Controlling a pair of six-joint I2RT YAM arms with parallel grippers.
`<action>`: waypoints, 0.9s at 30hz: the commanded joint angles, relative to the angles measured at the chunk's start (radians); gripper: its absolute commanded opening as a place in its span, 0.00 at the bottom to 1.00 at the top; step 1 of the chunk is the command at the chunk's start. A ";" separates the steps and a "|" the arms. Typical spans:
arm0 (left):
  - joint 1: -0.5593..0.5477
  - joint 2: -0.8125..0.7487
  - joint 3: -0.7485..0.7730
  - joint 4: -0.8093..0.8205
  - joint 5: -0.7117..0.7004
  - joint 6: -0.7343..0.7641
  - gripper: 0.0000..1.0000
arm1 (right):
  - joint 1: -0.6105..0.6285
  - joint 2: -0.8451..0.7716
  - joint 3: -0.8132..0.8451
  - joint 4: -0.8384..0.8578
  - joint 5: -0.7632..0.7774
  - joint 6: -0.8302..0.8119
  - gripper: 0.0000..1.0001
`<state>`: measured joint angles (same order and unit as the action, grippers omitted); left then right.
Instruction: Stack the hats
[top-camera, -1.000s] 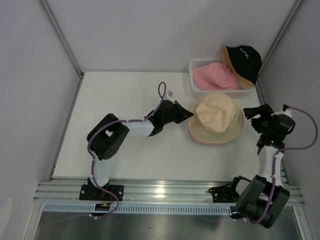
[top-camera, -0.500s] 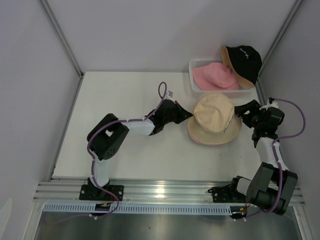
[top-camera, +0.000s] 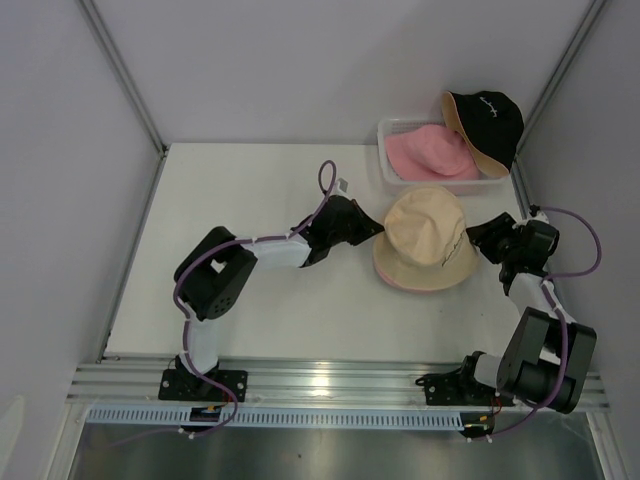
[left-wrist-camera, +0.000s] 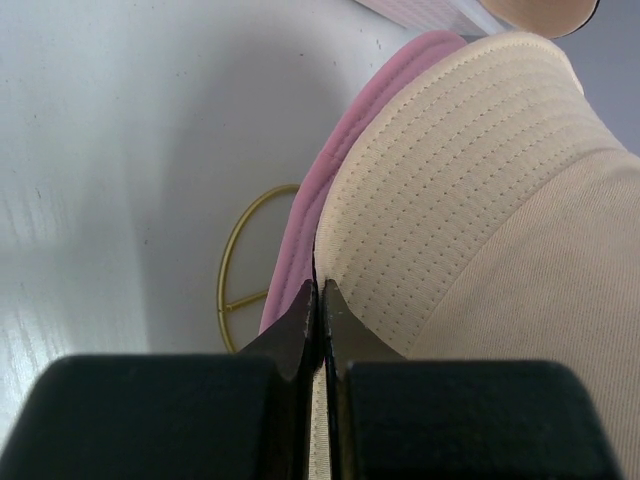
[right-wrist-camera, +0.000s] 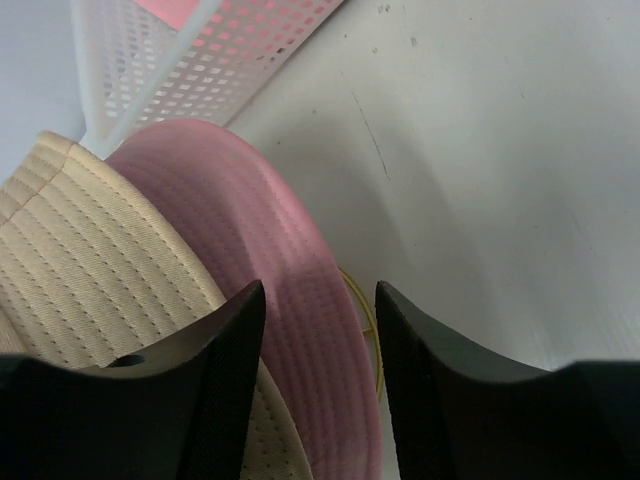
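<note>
The widest bare stretch of the table (top-camera: 230, 190) lies on its left and far-left, between the left wall panel and the left arm. A narrower bare strip runs along the near edge in front of the hats. The right side is tight. There the beige hat (top-camera: 428, 235) sits on top of the lower pink hat (right-wrist-camera: 280, 230), whose brim peeks out around it. Both rest over the gold wire stand (left-wrist-camera: 222, 285), and only a thin gap separates them from the clear bin (top-camera: 384, 160) just beyond. In the bin lies the binned pink hat (top-camera: 430, 152), and the black hat (top-camera: 488, 122) perches on the bin's far right corner, close to the right wall.

The left arm folds at its elbow near the table's left side. Its forearm reaches right and away to the beige brim's left edge. The left gripper (left-wrist-camera: 318, 288) has its fingertips pressed together at that edge, and we cannot tell whether any fabric is caught.

The right arm rises along the table's right edge, with its wrist bent left. The right gripper (right-wrist-camera: 318, 292) has its fingers apart, straddling the pink brim.
</note>
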<state>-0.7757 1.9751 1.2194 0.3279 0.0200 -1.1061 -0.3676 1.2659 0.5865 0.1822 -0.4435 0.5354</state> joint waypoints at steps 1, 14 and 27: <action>-0.005 0.011 0.014 -0.092 -0.040 0.061 0.01 | 0.006 -0.008 -0.005 0.020 0.012 -0.032 0.51; 0.050 -0.177 0.044 -0.196 0.116 0.265 0.64 | -0.041 -0.221 0.336 -0.374 0.247 -0.087 1.00; 0.200 -0.374 0.173 -0.452 0.267 0.445 0.99 | -0.010 -0.278 0.473 -0.475 0.170 -0.074 0.99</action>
<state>-0.5812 1.6775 1.3174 -0.0624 0.2214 -0.7372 -0.3920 0.9882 1.0508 -0.2459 -0.2523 0.4587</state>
